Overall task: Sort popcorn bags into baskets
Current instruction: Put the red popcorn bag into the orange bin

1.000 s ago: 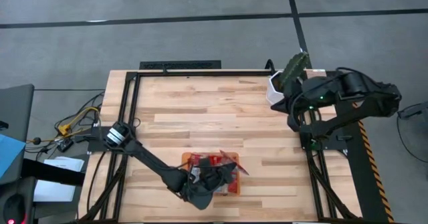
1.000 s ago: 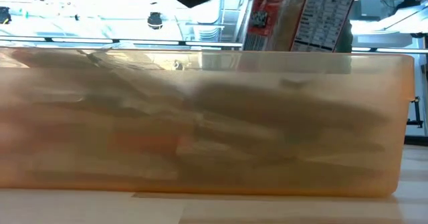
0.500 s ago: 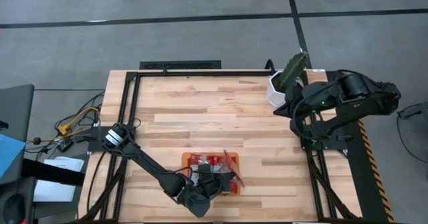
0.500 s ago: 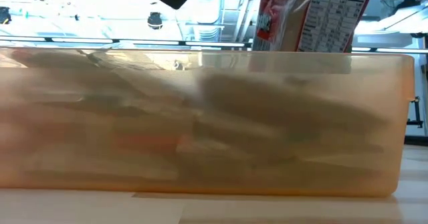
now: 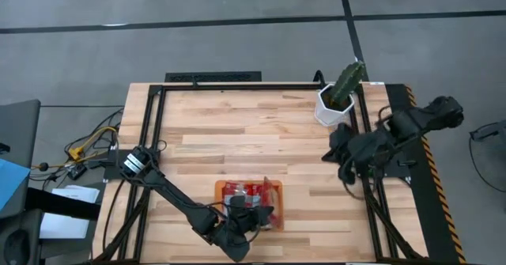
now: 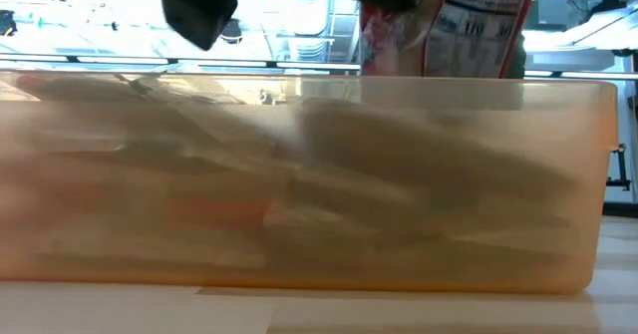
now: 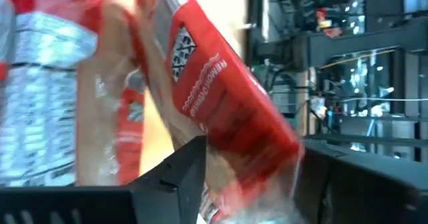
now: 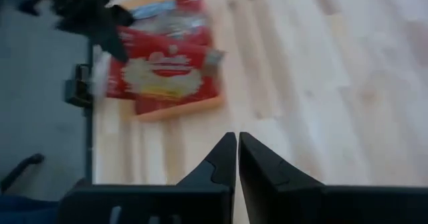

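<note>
An orange tray (image 5: 218,192) stands near the table's front edge, with several red popcorn bags (image 5: 243,191) lying flat in it. My left gripper (image 5: 248,216) hovers over the tray's near side, fingers parted. A red popcorn bag (image 7: 221,97) stands tilted between them. In the low view this bag (image 6: 478,25) rises above the tray's wall (image 6: 299,194), its printed back showing. My right gripper (image 8: 237,147) is shut on nothing, at the table's right side (image 5: 335,151). My left gripper has the lower end (image 7: 247,184) of the tilted red bag between its parted fingers. I cannot tell whether either finger touches it. The fingers come from the near side, slanting down over the tray. The bag's upper part leans away from the gripper.
A white pot with a cactus (image 5: 334,105) stands at the far right corner. A black frame (image 5: 213,78) edges the table. Bare wood lies between the tray and the pot. Cables (image 5: 87,146) hang off the left side.
My left gripper has drawn back a little toward the table's near edge, and the bag by it now stands steeper over the tray's right part. My right arm has swung from beside the cactus pot toward the near edge.
</note>
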